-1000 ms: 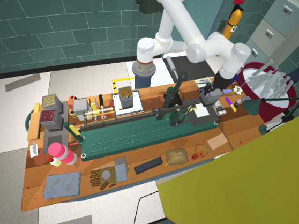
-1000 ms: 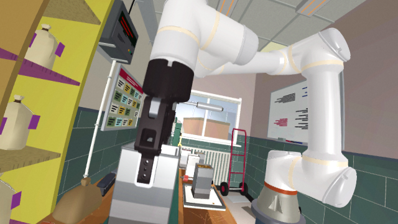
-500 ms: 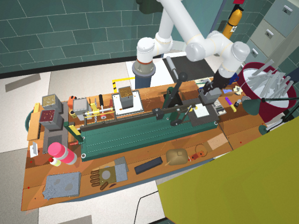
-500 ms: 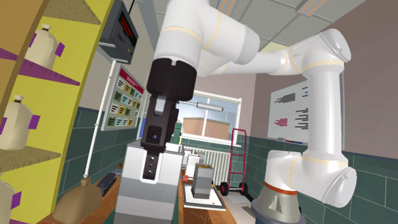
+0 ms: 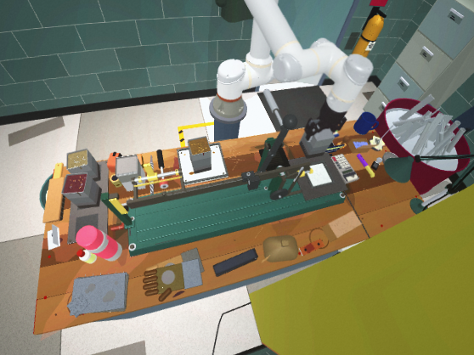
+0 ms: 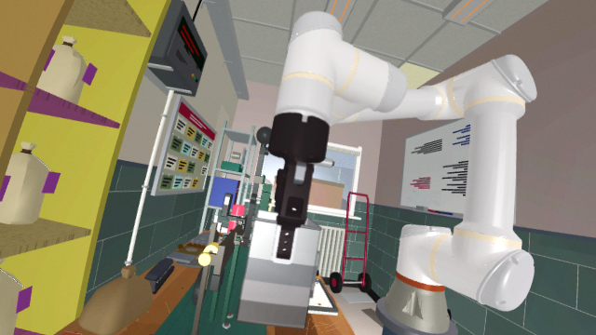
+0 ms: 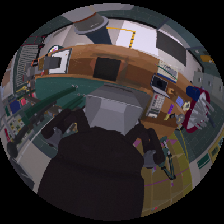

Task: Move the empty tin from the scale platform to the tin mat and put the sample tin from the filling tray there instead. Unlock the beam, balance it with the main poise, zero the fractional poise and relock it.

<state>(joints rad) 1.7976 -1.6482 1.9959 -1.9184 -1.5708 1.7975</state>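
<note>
At the right end of the green beam scale [image 5: 212, 214] the white scale platform [image 5: 319, 176] lies uncovered. The empty grey tin [image 5: 316, 141] [image 6: 279, 274] [image 7: 113, 112] is held in my closed gripper [image 5: 317, 134] [image 7: 109, 126], lifted above the bench just behind the platform, on the side toward the dark mat [image 7: 106, 68]. A filled tin [image 5: 199, 153] stands on the white tray [image 5: 201, 163] behind the beam. Two more filled tins [image 5: 78, 173] stand at the bench's left end. The beam's black-knobbed lever [image 5: 282, 139] rises just left of the tin.
A calculator [image 5: 343, 166] lies right of the platform, with a blue mug [image 5: 366, 123] and a red bin of scrap [image 5: 420, 142] beyond it. The yellow shelf [image 5: 373, 282] crowds the bench's near right corner. A pink bottle [image 5: 98, 242], gloves and a sack lie along the front.
</note>
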